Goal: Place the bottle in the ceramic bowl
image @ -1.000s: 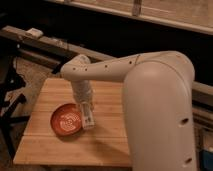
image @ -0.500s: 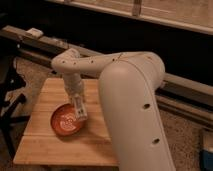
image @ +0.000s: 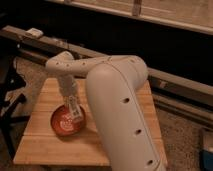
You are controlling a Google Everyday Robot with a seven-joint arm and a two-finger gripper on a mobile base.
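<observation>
The gripper hangs over the ceramic bowl, with the bottle at the bowl's right edge. The bulky white arm blocks the counter's right half. Bare wood lies open left of and in front of the bowl.

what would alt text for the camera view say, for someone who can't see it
A white robot arm reaches down over a wooden table, its gripper holding a small pale bottle above the right side of a red-orange bowl. A dark rail and wall run behind the table.
</observation>
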